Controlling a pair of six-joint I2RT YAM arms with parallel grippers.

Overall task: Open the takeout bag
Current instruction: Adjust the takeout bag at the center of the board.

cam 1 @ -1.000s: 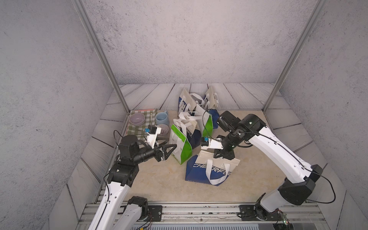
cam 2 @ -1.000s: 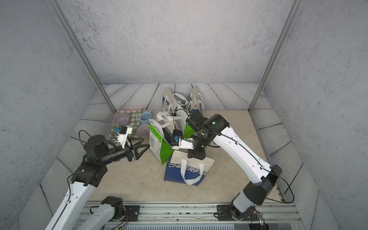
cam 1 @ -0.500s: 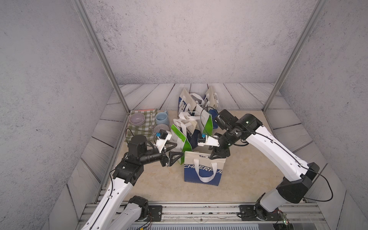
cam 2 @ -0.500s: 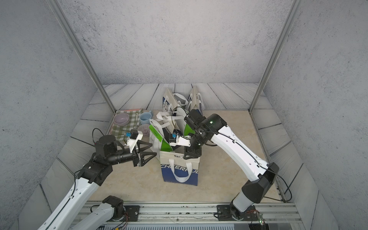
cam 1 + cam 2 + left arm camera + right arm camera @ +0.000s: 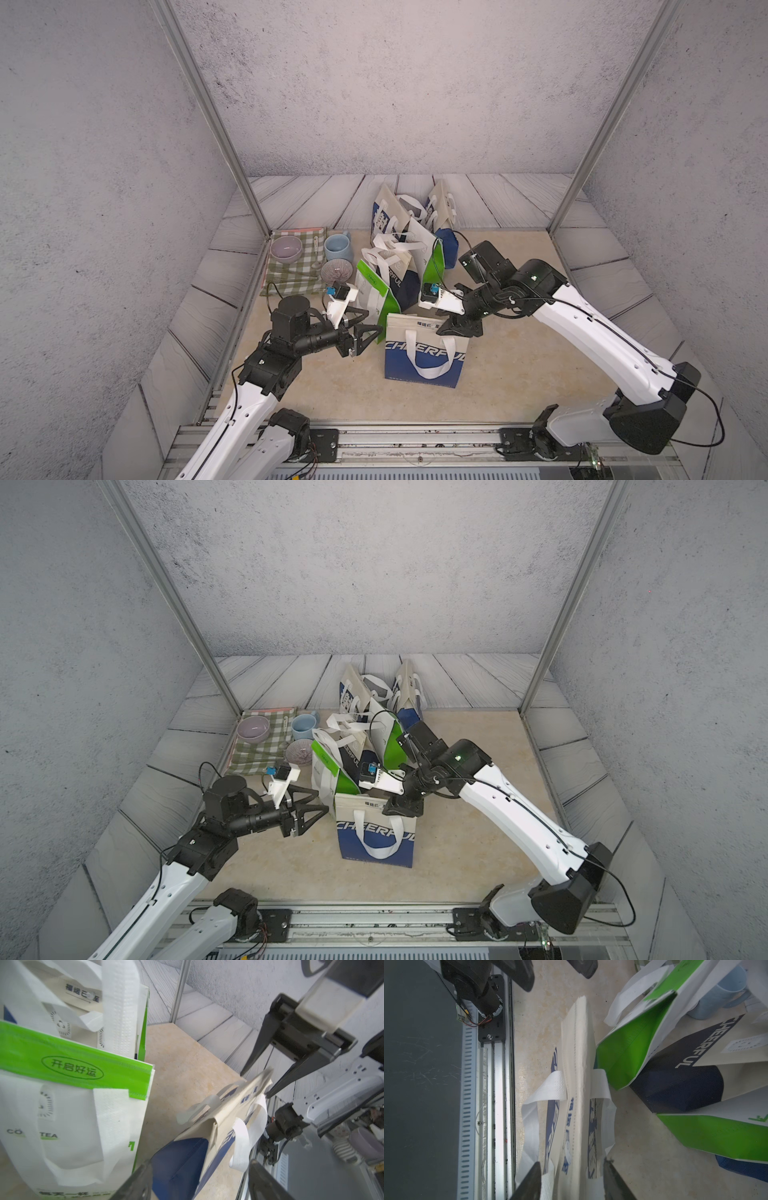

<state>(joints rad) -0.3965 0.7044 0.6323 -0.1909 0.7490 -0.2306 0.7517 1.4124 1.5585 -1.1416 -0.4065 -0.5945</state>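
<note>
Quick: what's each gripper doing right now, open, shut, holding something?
Left gripper: open, empty, beside the takeout bag.
Right gripper: open, jaws astride that bag's top edge.

Beige tabletop (image 5: 519, 374): blue-cream bag (image 5: 424, 357) upright, bag cluster (image 5: 399, 266) behind, checked cloth (image 5: 291, 278) in corner, mug (image 5: 337, 247) seemingly just beside cloth.

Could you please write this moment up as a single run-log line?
takeout bag: upright, mouth closed | right claw: open, astride bag's top edge | left claw: open, at bag's side

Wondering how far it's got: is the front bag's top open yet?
No, the bag has its top edges pressed flat together.
</note>
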